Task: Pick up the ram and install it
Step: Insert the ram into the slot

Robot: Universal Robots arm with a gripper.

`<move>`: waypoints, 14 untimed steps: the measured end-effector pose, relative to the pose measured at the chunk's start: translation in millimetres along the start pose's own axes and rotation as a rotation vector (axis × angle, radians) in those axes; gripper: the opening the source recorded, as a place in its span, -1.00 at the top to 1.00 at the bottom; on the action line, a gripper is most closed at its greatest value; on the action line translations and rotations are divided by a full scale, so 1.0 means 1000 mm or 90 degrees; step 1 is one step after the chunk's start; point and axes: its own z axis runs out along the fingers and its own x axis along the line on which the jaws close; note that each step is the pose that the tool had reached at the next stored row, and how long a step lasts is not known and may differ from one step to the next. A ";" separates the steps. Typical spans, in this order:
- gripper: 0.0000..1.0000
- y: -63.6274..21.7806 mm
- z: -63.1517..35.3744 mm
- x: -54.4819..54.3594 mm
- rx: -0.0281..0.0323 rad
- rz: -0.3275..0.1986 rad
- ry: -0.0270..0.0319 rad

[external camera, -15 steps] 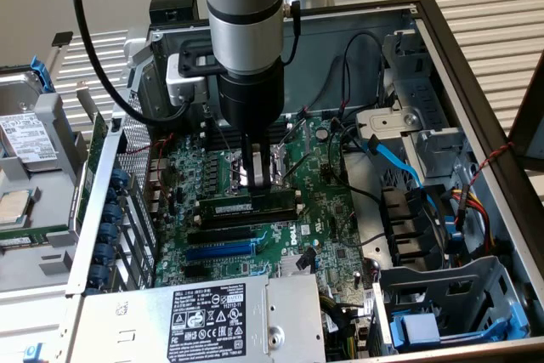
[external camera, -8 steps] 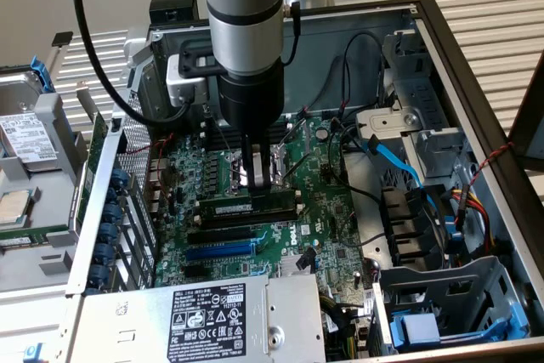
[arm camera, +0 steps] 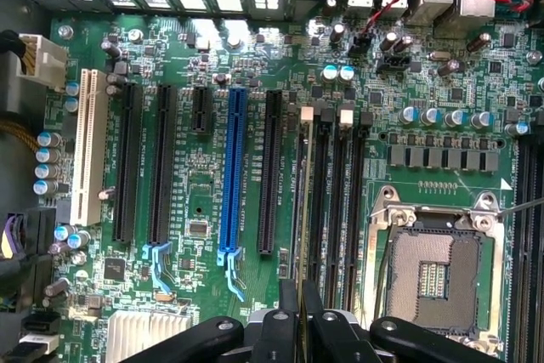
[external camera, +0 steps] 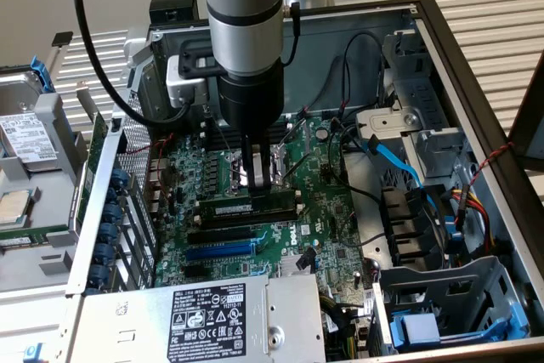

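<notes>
The tool (arm camera: 301,299) looked clenched on the ram (arm camera: 304,201), one finger on each flat face. The stick stood on edge straight below the tool, its long axis parallel to the black slots (arm camera: 340,201), between the blue slot (arm camera: 233,176) and the socket (arm camera: 433,278). I could not tell whether it was already seated.
</notes>
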 end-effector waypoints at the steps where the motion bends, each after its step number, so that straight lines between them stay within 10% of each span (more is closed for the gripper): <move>1: 0.73 0.0000 0.0001 0.000 0.0001 -0.001 0.0000; 14: 0.73 0.0001 0.0023 0.000 0.0002 -0.007 0.0001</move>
